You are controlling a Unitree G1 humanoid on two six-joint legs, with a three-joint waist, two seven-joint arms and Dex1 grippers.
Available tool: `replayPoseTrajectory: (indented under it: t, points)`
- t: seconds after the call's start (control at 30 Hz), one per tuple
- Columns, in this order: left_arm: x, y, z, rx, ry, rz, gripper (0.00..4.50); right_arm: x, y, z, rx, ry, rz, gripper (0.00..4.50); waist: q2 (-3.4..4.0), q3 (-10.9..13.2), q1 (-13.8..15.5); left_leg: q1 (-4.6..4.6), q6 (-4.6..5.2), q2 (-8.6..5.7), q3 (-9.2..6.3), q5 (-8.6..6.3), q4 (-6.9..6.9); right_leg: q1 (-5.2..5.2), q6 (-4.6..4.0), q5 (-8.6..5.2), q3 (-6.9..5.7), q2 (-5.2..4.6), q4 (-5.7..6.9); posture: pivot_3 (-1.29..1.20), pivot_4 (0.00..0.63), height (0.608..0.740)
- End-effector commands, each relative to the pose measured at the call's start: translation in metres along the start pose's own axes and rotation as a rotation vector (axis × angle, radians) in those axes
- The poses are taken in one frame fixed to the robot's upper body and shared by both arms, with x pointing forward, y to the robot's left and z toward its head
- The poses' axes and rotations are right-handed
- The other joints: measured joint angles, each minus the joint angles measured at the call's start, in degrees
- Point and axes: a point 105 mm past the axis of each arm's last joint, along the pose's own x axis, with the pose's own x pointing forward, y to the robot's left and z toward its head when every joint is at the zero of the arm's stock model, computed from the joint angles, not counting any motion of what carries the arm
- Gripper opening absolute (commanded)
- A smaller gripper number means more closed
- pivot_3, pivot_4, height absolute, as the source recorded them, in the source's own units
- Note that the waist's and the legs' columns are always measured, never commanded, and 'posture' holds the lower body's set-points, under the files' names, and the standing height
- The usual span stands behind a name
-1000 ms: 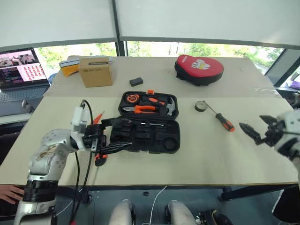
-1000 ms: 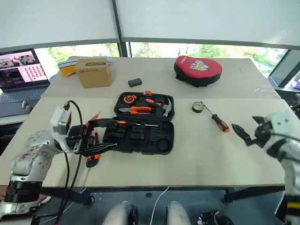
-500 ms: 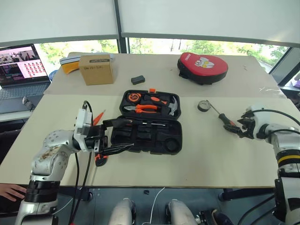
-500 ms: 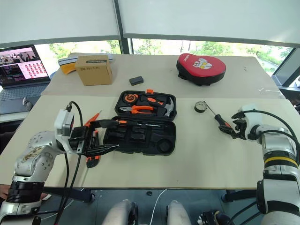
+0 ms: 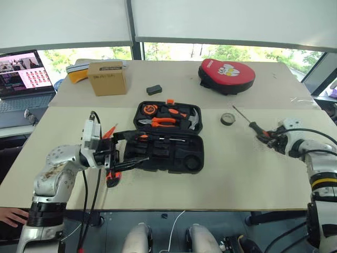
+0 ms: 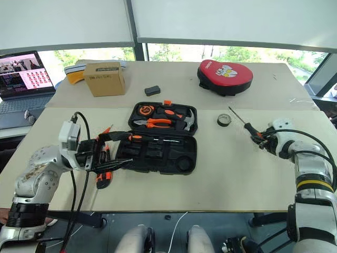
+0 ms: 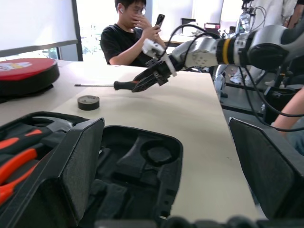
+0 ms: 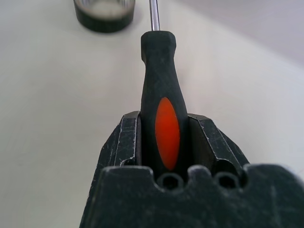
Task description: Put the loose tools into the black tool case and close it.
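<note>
At the upper left of the head views a laptop (image 5: 23, 71) screen is lit, but its writing is too small to be read. The cardboard box (image 5: 107, 78) beside it carries a printed line that cannot be made out.

At the lower left, the left gripper (image 5: 128, 149) is held over the near left end of the black tool case (image 5: 168, 138), its fingers spread wide and holding nothing; no real change from a second ago is seen there. Two orange-handled loose tools (image 5: 112, 176) lie on the table just left of the case. The case lies open at centre frame, pliers and hammer seated in its far half.

The small dark tape roll (image 5: 227, 119) rests right of the case.

The change is at the right edge: a second ago the right gripper (image 5: 269, 139) hung wide open and apart from the screwdriver (image 5: 257, 130); now its fingers are closed on the orange-and-black handle. The pickup is therefore judged made, with carrying to the case still to be done.

On the red mitt (image 5: 226, 76) at upper right, a white cartoon print is seen; no lettering is legible.
</note>
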Motion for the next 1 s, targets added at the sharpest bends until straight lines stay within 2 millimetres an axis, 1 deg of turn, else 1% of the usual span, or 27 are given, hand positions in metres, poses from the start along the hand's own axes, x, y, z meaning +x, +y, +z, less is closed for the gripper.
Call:
replayPoseTrajectory:
  t: [0.03, 0.13, 0.17, 0.23, 0.27, 0.33, 0.43, 0.53, 0.57, 0.67, 0.77, 1.0]
  points:
    - [-0.012, 0.007, 0.01, 0.053, -0.013, 0.063, 4.5, -0.004, 0.016, 0.069, -0.174, -0.253, 0.118, 1.03, 0.0, 0.0, -0.37, 0.02, 0.0, 0.02, -0.02, 0.0, 0.0, 0.0, 0.0, 0.0, 0.01, 0.02, 0.01, 0.0, 0.15, 0.74]
    - [-0.028, 0.01, 0.002, 0.052, 0.017, 0.129, 4.5, 0.002, 0.051, 0.096, -0.25, -0.329, 0.293, 1.03, 0.0, 0.0, -0.65, 0.11, 0.0, 0.06, -0.04, 0.0, -0.04, 0.02, 0.0, 0.0, 0.03, 0.07, 0.04, 0.0, 0.15, 0.74]
    - [-0.039, 0.012, -0.002, 0.05, 0.031, 0.179, 4.5, 0.008, 0.074, 0.111, -0.288, -0.371, 0.405, 1.03, 0.0, 0.0, -0.76, 0.13, 0.0, 0.06, -0.03, 0.0, -0.05, 0.03, 0.0, 0.0, 0.03, 0.06, 0.05, 0.0, 0.15, 0.74]
    - [-0.059, 0.011, -0.011, 0.043, 0.07, 0.257, 4.5, 0.019, 0.112, 0.131, -0.325, -0.383, 0.569, 1.03, 0.01, 0.01, -1.47, 0.14, 0.0, 0.1, -0.02, 0.0, -0.06, 0.01, -0.01, 0.0, 0.06, 0.05, 0.07, 0.0, 0.15, 0.74]
    - [-0.067, 0.01, -0.015, 0.04, 0.089, 0.284, 4.5, 0.024, 0.125, 0.135, -0.344, -0.368, 0.622, 1.03, 0.02, 0.02, -1.6, 0.15, 0.0, 0.13, -0.01, 0.0, -0.06, -0.03, -0.02, 0.0, 0.09, 0.05, 0.1, 0.0, 0.15, 0.74]
    - [-0.076, 0.006, -0.019, 0.031, 0.105, 0.321, 4.5, 0.033, 0.142, 0.133, -0.363, -0.31, 0.68, 1.03, 0.04, 0.05, -1.35, 0.15, -0.01, 0.14, -0.02, 0.0, -0.07, -0.08, -0.03, 0.0, 0.09, 0.05, 0.16, 0.0, 0.15, 0.74]
    - [-0.08, -0.002, -0.022, 0.027, 0.119, 0.341, 4.5, 0.048, 0.161, 0.128, -0.378, -0.224, 0.715, 1.03, -0.02, 0.08, 0.19, 0.1, -0.02, 0.12, -0.05, 0.0, -0.06, -0.08, -0.03, 0.0, -0.08, -0.13, 0.14, 0.0, 0.15, 0.74]
    - [-0.077, -0.007, -0.023, 0.024, 0.117, 0.342, 4.5, 0.055, 0.169, 0.122, -0.383, -0.176, 0.723, 1.03, -0.09, 0.11, 1.38, 0.08, -0.02, 0.02, -0.01, 0.0, -0.03, -0.06, -0.04, 0.0, -0.15, -0.31, 0.08, 0.0, 0.15, 0.74]
    - [-0.076, -0.009, -0.024, 0.022, 0.116, 0.341, 4.5, 0.058, 0.169, 0.117, -0.394, -0.149, 0.714, 1.03, -0.09, 0.11, 1.51, 0.08, -0.02, 0.0, 0.0, 0.0, -0.03, -0.07, -0.04, 0.01, -0.16, -0.35, 0.1, 0.0, 0.15, 0.74]
    - [-0.07, -0.014, -0.025, 0.015, 0.118, 0.327, 4.5, 0.065, 0.166, 0.103, -0.436, -0.083, 0.7, 1.03, -0.1, 0.11, 1.53, 0.07, -0.03, 0.0, 0.01, 0.0, -0.03, -0.07, -0.06, 0.02, -0.2, -0.37, 0.09, 0.0, 0.15, 0.74]
    - [-0.068, -0.014, -0.025, 0.014, 0.118, 0.325, 4.5, 0.065, 0.169, 0.096, -0.478, -0.053, 0.731, 1.03, -0.1, 0.11, 1.12, 0.08, -0.03, 0.03, 0.03, 0.0, -0.03, -0.08, -0.07, 0.02, -0.2, -0.3, 0.1, 0.0, 0.15, 0.74]
    - [-0.067, -0.01, -0.025, 0.019, 0.123, 0.325, 4.5, 0.072, 0.175, 0.097, -0.485, -0.067, 0.745, 1.03, -0.1, 0.11, 0.38, 0.08, -0.04, 0.07, -0.01, 0.01, -0.03, -0.08, -0.11, 0.01, -0.19, -0.1, 0.13, 0.0, 0.15, 0.74]
